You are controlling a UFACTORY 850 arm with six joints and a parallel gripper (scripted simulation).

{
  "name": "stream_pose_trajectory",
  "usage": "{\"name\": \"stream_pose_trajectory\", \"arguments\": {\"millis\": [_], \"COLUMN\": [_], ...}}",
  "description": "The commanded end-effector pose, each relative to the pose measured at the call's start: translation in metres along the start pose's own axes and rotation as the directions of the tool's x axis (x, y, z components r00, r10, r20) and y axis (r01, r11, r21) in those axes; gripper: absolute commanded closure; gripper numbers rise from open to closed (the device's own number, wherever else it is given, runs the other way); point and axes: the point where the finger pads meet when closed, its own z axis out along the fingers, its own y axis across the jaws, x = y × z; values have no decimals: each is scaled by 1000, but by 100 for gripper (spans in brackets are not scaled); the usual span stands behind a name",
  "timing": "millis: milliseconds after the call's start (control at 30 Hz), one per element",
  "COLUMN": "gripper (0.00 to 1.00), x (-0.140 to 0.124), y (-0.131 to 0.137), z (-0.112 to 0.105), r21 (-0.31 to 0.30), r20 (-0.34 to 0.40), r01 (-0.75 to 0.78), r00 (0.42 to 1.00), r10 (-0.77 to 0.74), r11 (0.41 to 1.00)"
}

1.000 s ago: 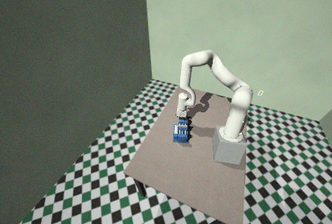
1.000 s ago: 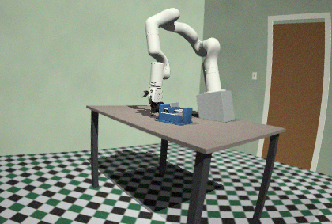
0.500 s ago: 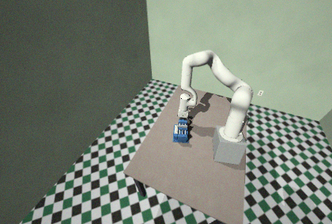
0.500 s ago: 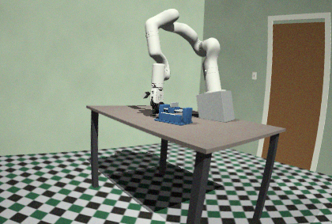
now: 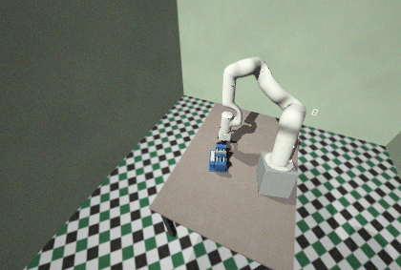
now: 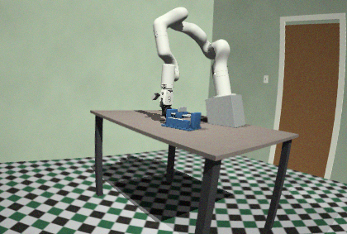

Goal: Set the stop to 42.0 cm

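Observation:
A small blue stop fixture [image 5: 219, 158] with pale rails sits on the brown table, left of the arm's base; it also shows in the exterior view [image 6: 183, 121]. Its handwheel is at the end nearest the far wall, hidden by the fingers and too small to make out. My gripper [image 5: 222, 142] points straight down at that end of the fixture and is shut on the handwheel; in the exterior view the gripper [image 6: 165, 112] reaches down to the fixture's left end. The stop's position on the rails is too small to read.
The arm's grey base block [image 5: 276, 174] [image 6: 225, 111] stands on the table to the right of the fixture. The table edge lies close to the left of the fixture. A brown door [image 6: 311, 93] is in the right-hand wall in the exterior view.

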Motion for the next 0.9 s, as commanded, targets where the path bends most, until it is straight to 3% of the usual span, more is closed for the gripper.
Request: {"name": "stream_pose_trajectory", "arguments": {"millis": [0,867], "gripper": [94,94], "x": [0,0], "y": [1,-19], "z": [-14,-36], "r21": [2,2], "r20": [0,0], "r01": [0,0], "r00": [1000,1000], "r10": [0,0], "r11": [1000,1000]}}
